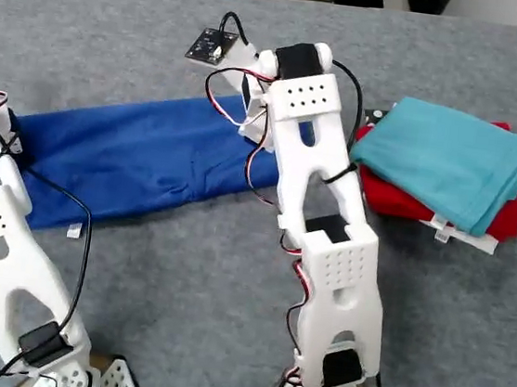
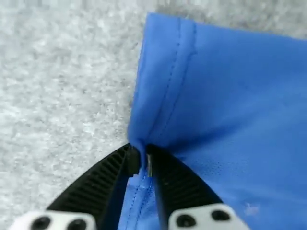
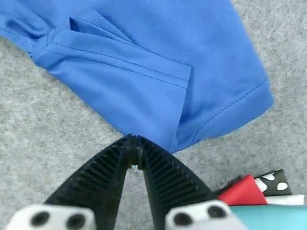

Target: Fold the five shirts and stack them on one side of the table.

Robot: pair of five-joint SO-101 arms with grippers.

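1. Step in hand: the blue shirt, narrowed to a long strip, lay on the desk from 9 o'clock toward the centre; it was judged the last garment awaiting its crosswise fold
2. The left gripper was clamped on the hem at the strip's 9 o'clock end
3. The right gripper had its jaws together at the hem of the central end; whether cloth lay between them could not be told
4. Next move, as judged: a sure hold on both ends, one end carried over the other with edges level, then transfer to the stack
5. Stack at 2 o'clock: teal shirt on top, red shirt beneath, with a white layer and a black spotted piece showing at the edges
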